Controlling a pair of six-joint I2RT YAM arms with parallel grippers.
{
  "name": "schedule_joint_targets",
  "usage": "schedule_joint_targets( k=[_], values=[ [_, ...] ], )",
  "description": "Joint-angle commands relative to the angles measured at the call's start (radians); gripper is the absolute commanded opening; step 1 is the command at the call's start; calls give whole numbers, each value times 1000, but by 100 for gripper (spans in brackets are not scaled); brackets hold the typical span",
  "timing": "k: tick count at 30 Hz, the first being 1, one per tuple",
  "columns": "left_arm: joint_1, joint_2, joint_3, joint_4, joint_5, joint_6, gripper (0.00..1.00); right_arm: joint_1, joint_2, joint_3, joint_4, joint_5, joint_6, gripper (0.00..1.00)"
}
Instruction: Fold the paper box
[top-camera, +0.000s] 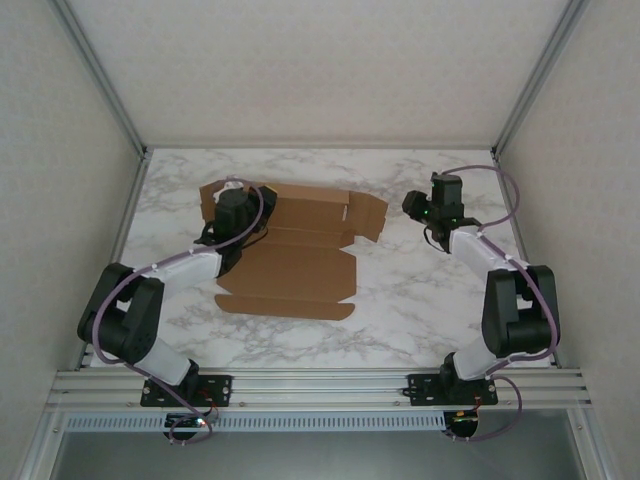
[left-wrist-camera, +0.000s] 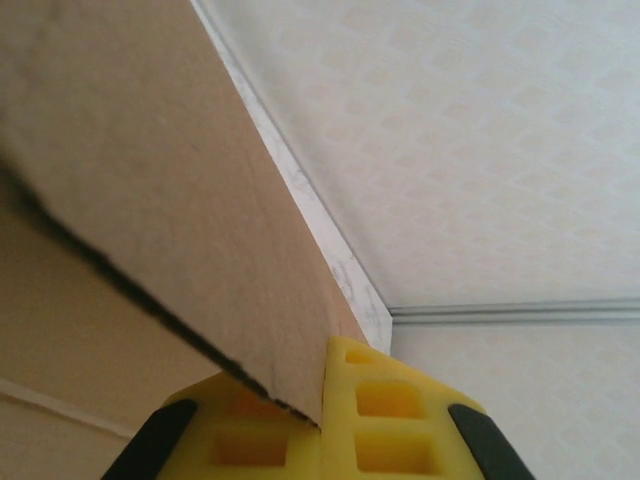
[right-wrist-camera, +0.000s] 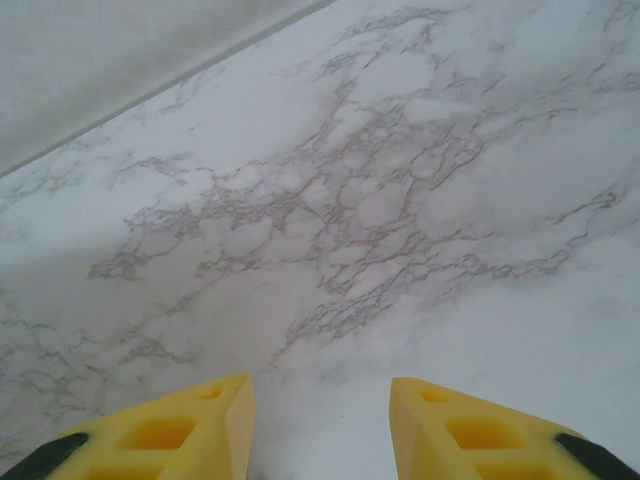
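Observation:
The paper box (top-camera: 300, 265) is a brown cardboard sheet with flaps, lying mostly flat on the left half of the marble table (top-camera: 420, 300). My left gripper (top-camera: 232, 208) is over its far left corner. In the left wrist view the yellow fingers (left-wrist-camera: 390, 410) are shut on the edge of a cardboard flap (left-wrist-camera: 170, 190), which stands raised and slants across that view. My right gripper (top-camera: 415, 207) hovers over bare marble to the right of the box, apart from it. Its yellow fingertips (right-wrist-camera: 215, 425) stand open with nothing between them.
White walls close the table in at the back and both sides, with metal posts (top-camera: 520, 110) in the far corners. An aluminium rail (top-camera: 320, 385) carrying both arm bases runs along the near edge. Bare marble (right-wrist-camera: 380, 200) lies under the right gripper.

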Motion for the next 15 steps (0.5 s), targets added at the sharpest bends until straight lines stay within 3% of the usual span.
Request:
schedule_joint_targets(
  k=[1,8,15],
  values=[
    [-4,-11,-30,95,12,65,0,-9,48,35,35,14,-59,41],
    [8,40,33,-3,32,51,0,-10,119,15,150,-146,-321,41],
    [19,66,51,-3,76,38,0,-15,190,133,-33,-361,-558,41]
  ],
)
